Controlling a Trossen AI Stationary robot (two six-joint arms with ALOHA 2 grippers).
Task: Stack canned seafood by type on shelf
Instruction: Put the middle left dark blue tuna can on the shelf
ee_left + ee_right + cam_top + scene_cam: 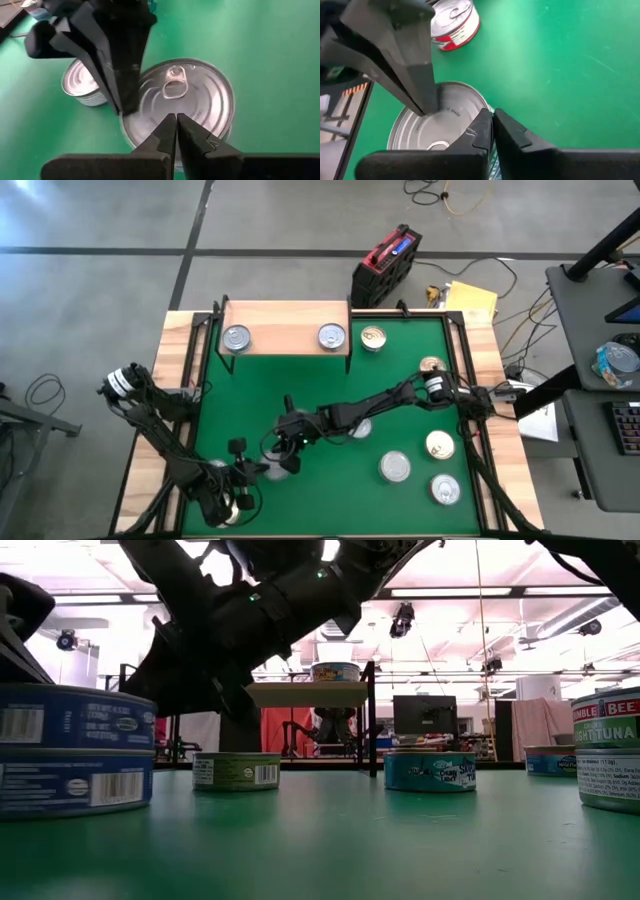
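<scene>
A silver-topped tin [195, 95] with a pull tab stands on another tin on the green mat [300, 390], near its front. My left gripper [176, 117] is shut, its tips over the lid. My right gripper [492, 118] is shut too, at the lid's rim, reaching in from the table's right [290, 448]. Both grippers meet over this one tin [445, 125]. The shelf [287, 320] stands at the mat's far edge with two silver-topped tins [237, 337] [331, 336] on its board. My left gripper sets its shut fingertips [426, 107] on the tin's lid [172, 102], just short of the pull tab, slanting down from the table's near left. The tin stands upright on its base. My right gripper has its shut fingertips [126, 106] on the edge of the lid [470, 131] at the rim, slanting down from the table's right. Nothing is between its fingers.
A second silver tin [82, 85] stands close beside this one. A red-sided tin [456, 22] lies farther off. Gold-topped tins [373, 338] [440, 445] and silver ones [395, 468] [445, 490] dot the mat's right half. Two blue tins [75, 755] stand stacked near the front.
</scene>
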